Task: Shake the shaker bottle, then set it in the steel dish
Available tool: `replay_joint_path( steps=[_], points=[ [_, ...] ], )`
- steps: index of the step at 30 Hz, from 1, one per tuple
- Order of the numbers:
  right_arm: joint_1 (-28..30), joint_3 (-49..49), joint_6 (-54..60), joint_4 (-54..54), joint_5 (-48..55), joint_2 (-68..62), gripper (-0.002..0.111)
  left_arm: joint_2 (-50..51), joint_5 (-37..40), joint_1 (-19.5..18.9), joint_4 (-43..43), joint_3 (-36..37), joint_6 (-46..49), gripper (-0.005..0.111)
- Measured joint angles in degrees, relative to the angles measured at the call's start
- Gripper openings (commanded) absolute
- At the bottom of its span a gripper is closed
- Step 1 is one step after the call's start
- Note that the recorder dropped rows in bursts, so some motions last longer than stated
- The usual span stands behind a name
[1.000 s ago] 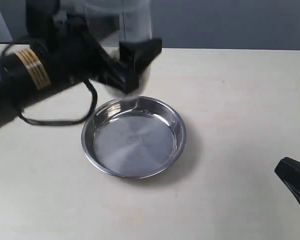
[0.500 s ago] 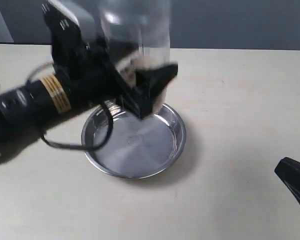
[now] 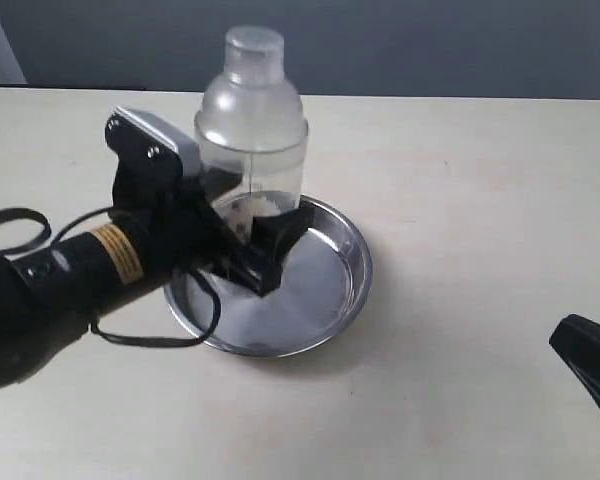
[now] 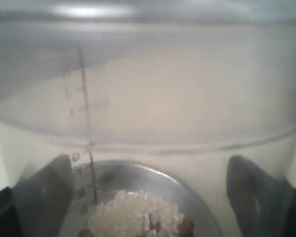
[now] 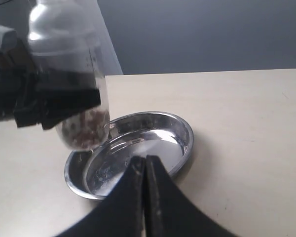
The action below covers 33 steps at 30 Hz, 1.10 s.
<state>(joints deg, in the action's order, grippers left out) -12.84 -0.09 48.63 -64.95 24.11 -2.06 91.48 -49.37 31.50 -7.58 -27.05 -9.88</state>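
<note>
Tabletop (image 3: 480, 200) wide around steel dish (image 3: 325, 285); left tool (image 3: 252, 215) clenched on shaker bottle (image 3: 252, 130) above rim.

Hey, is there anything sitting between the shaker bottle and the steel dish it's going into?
Nothing visible does. The left claw holds the shaker bottle upright over the steel dish's left side, and the dish's flat base shows only reflections.

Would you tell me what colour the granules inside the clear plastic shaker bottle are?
White and brown granules, best in the left wrist view.
</note>
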Motion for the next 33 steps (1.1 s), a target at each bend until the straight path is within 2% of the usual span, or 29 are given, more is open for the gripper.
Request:
replay_joint_path(
  steps=[3, 6, 8, 14, 20, 24, 27, 30, 33],
  points=[
    [0.0, 0.0, 0.0, 0.0, 0.0, 0.0, -0.001, -2.69, -2.73, 0.12, -1.74, -1.74, -1.3, 0.0],
    [0.0, 0.0, 0.0, 0.0, 0.0, 0.0, -0.001, -8.37, 1.53, 0.01, -2.27, -7.17, -1.42, 0.0],
    [0.0, 0.0, 0.0, 0.0, 0.0, 0.0, -0.001, -9.19, 4.6, 0.01, -3.79, -8.32, -1.6, 0.0],
    [0.0, 0.0, 0.0, 0.0, 0.0, 0.0, -0.001, 1.43, 5.53, 1.39, -6.34, -1.65, -1.82, 0.0],
    [0.0, 0.0, 0.0, 0.0, 0.0, 0.0, -0.001, -8.36, 3.46, 1.39, -2.9, -5.68, -0.49, 0.0],
    [0.0, 0.0, 0.0, 0.0, 0.0, 0.0, -0.001, -4.28, 4.81, 1.39, -2.2, -4.05, 2.44, 0.0],
    [0.0, 0.0, 0.0, 0.0, 0.0, 0.0, -0.001, -1.62, 5.41, 1.39, -2.87, -2.29, 0.6, 0.0],
    [0.0, 0.0, 0.0, 0.0, 0.0, 0.0, -0.001, -6.9, 3.54, 1.39, -4.23, -4.88, -1.47, 0.0],
    [0.0, 0.0, 0.0, 0.0, 0.0, 0.0, -0.001, -10.64, 5.98, 1.39, -4.46, -7.23, 0.93, 0.0]
  ],
)
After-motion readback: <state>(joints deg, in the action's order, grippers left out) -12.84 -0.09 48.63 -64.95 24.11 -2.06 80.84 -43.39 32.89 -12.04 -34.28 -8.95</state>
